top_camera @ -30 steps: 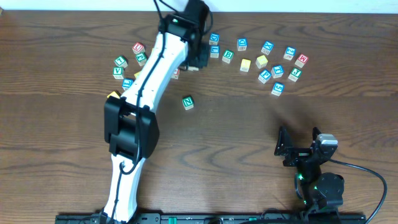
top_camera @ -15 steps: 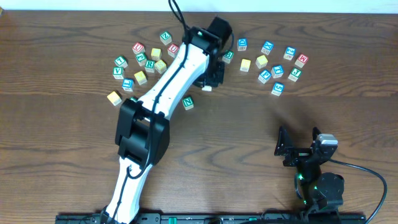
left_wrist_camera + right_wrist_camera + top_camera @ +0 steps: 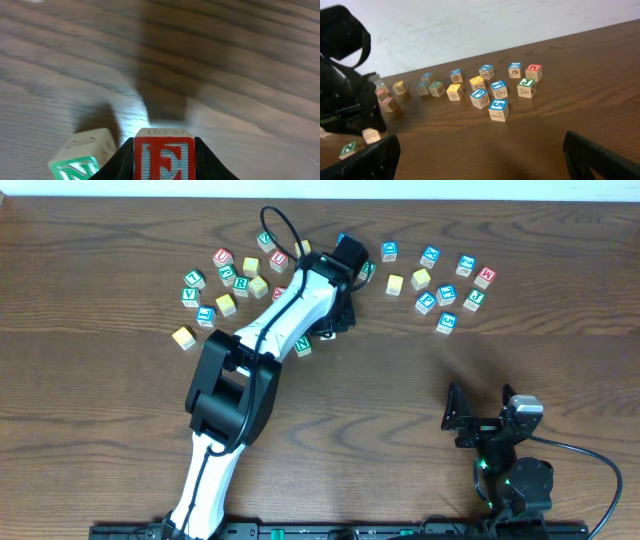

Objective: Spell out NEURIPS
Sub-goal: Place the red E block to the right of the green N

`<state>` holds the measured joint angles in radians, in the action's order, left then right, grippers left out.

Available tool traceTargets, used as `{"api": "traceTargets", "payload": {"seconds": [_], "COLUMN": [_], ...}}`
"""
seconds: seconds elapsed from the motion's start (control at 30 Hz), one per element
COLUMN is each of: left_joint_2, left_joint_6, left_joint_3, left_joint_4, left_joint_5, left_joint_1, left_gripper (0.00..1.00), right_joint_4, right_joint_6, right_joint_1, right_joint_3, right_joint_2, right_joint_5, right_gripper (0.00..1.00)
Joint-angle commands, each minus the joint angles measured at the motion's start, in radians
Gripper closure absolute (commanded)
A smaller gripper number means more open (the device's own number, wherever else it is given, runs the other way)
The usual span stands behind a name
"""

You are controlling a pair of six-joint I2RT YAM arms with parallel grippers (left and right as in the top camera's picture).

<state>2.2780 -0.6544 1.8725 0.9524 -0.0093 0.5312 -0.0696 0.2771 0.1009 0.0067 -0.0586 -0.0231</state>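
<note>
Left gripper [image 3: 336, 320]: closed narrow on the E block [image 3: 164, 156], with one finger against each side of it.
E block: held in my left fingers with its red letter facing my wrist camera, over the middle of the table [image 3: 520, 350] on the near side of the scattered blocks.
Contact with the wood: I cannot tell whether the E block rests on the table or hangs just above it.
N block [image 3: 80, 162]: it has a green letter and sits on the table just beside the E block (on its left in my wrist view, with a dark gap between them).
P block [image 3: 479, 98]: it has a blue letter and sits in the right-hand cluster, well apart from my left gripper.
Right gripper [image 3: 481, 140]: fingers spread wide with nothing between them, raised over the near right of the table, well apart from every block.
Other blocks [image 3: 499, 110]: loosely scattered along the far side, on both sides of my left arm.
</note>
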Motion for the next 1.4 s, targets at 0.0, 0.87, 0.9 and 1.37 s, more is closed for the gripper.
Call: {"api": "traceTargets", "payload": {"seconds": [0.0,0.87,0.9,1.37], "left_joint_2": [-0.002,-0.002,-0.002,-0.004], "left_joint_6": [-0.121,-0.174,-0.174,-0.169], "left_joint_3": [-0.037,-0.082,-0.082,-0.070], "left_joint_4": [0.002,-0.016,-0.013,-0.004], "left_joint_5": [-0.119,0.000,0.002,0.002], "left_joint_1": [-0.004,-0.004,-0.004,-0.002], "left_gripper": [0.80,0.79,0.78,0.50], "right_joint_4": [-0.003,-0.002,-0.003,-0.003], "right_joint_6": [-0.004,-0.004,-0.004,-0.004], "right_joint_1": [-0.010,-0.010,-0.010,-0.010], "right_joint_3": [-0.001,-0.001,-0.001,-0.001], "right_joint_2": [0.001,0.001,0.001,0.001], "right_joint_5": [-0.004,-0.004,-0.004,-0.004], "right_gripper": [0.01,0.01,0.01,0.01]}}
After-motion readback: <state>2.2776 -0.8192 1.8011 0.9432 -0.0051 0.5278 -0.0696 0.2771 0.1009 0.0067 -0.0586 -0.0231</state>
